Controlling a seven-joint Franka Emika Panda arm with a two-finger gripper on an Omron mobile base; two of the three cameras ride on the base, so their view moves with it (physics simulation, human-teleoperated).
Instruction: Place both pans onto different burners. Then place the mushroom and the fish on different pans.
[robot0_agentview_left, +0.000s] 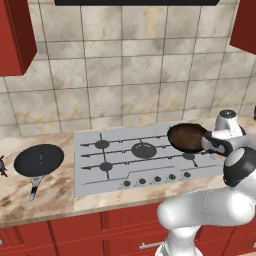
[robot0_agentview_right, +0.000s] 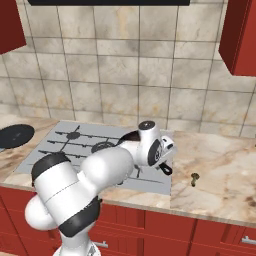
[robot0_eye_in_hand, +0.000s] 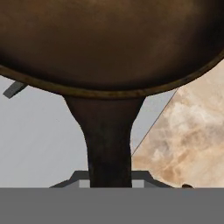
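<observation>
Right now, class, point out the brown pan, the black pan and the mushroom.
brown pan (robot0_agentview_left: 187, 137): left base view, on its dark inner bowl.
black pan (robot0_agentview_left: 39, 160): left base view, on its flat base.
mushroom (robot0_agentview_right: 194, 178): right base view, on its cap.

A dark brown pan (robot0_agentview_left: 187, 137), a flat black pan (robot0_agentview_left: 39, 160) with a grey handle, a silver-grey cooktop (robot0_agentview_left: 95, 170) with black burners (robot0_agentview_left: 144, 149), a beige marbled counter (robot0_agentview_right: 220, 175), red cabinets (robot0_agentview_left: 75, 230); the small lump (robot0_agentview_right: 194, 178) looks brownish.

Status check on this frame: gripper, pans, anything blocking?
Gripper shut on brown pan handle, over the cooktop's right end. Black pan on counter, left. Nothing blocking the burners.
</observation>
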